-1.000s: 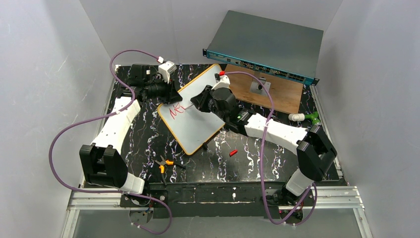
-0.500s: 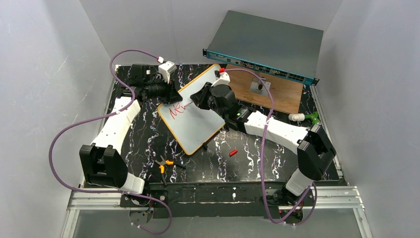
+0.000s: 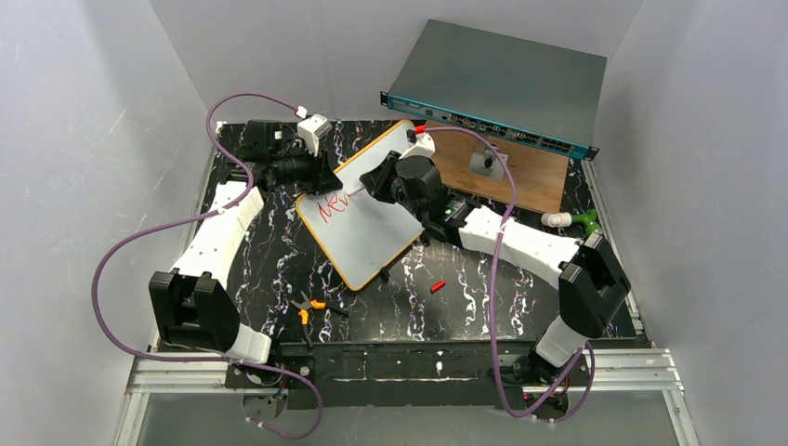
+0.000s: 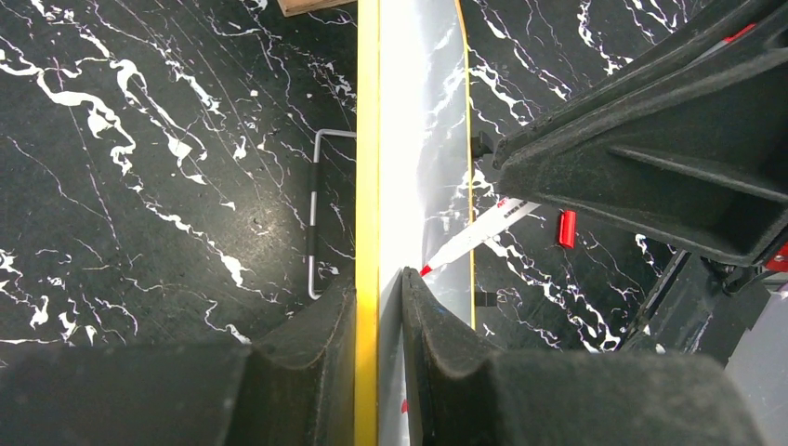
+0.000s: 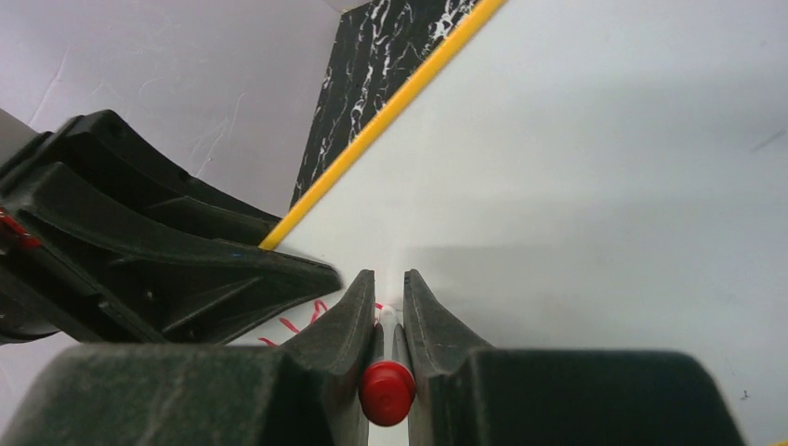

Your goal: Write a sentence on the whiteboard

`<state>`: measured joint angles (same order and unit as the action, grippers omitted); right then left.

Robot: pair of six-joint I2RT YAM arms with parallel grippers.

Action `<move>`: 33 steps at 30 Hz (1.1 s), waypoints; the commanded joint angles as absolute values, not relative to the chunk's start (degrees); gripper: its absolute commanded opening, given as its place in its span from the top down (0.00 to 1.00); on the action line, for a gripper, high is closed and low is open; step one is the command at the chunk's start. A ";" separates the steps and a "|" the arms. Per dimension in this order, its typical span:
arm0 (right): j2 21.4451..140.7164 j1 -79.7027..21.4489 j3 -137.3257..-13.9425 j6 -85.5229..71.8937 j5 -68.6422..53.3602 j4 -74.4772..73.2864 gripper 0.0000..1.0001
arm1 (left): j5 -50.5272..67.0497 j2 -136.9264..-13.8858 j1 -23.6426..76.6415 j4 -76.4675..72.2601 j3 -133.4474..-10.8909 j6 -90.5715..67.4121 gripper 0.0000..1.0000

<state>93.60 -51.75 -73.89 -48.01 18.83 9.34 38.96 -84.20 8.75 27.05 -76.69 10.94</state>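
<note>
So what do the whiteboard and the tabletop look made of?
The whiteboard: glossy white, likely melamine or coated steel; its face gives mirror-like reflections in the left wrist view. The tabletop: black with white veins, a marble look, probably printed laminate or vinyl.

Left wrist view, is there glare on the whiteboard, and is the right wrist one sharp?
Left wrist: yes, glare blows out the whiteboard beside its rim. Right wrist: right gripper and marker up close are blurred; soft grey shadow on the board.

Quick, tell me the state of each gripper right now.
Left gripper: closed on the edge of the whiteboard.
Right gripper: closed on the red marker, its tip at the whiteboard.
</note>
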 commanded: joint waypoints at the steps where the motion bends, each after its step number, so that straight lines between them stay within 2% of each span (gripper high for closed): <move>1: 92.55 -50.62 -71.12 -49.28 21.99 7.30 0.99 | 36.23 -82.19 8.86 26.72 -77.84 15.91 1.00; 11: 92.19 -49.83 -70.99 -48.96 22.18 6.90 0.99 | 36.39 -82.45 8.88 26.67 -78.13 15.91 1.00; 26: 95.02 -49.83 -80.55 -44.62 20.01 8.85 0.99 | 36.50 -82.75 8.96 26.69 -78.21 15.79 1.00; 33: 94.34 -49.83 -78.86 -44.24 19.34 9.23 0.99 | 36.59 -82.68 8.96 26.70 -78.19 15.85 1.00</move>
<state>94.26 -50.11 -78.22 -45.71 19.29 6.52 39.24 -84.18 8.75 27.03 -76.69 10.94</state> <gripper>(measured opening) 0.203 0.164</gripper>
